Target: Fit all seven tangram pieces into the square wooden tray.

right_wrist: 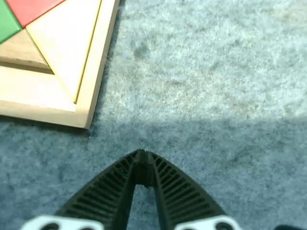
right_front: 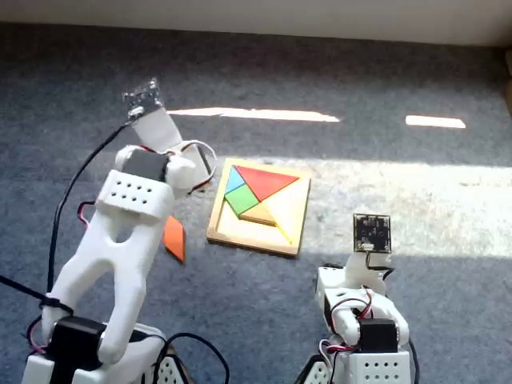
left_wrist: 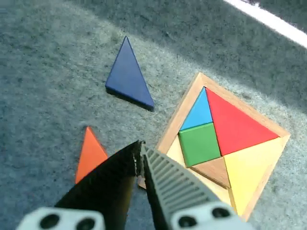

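Where sunlight crosses it in bright bands, the grey-blue carpeted surface (right_front: pixel 400 160) turns pale, and a light strip of the room runs along its far edge. The square wooden tray (right_front: pixel 248 243) lies near the middle and holds a red triangle (left_wrist: pixel 235 124), a light blue triangle (left_wrist: pixel 199 112), a green square (left_wrist: pixel 199 143) and a yellow triangle (left_wrist: pixel 249 170). A dark blue triangle (left_wrist: pixel 127 74) and an orange piece (left_wrist: pixel 90 153) lie outside on the surface. The left gripper (left_wrist: pixel 140 148) hovers between the orange piece and the tray, tips pressed together and empty. The right gripper (right_wrist: pixel 143 158) is likewise closed on nothing, near a tray corner.

A dark blue wooden triangle (left_wrist: pixel 127 76) and an orange wooden parallelogram (left_wrist: pixel 90 153) lie beside the square wooden tray (left_wrist: pixel 184 108); the left gripper (left_wrist: pixel 141 148), fingers together, is near its corner.
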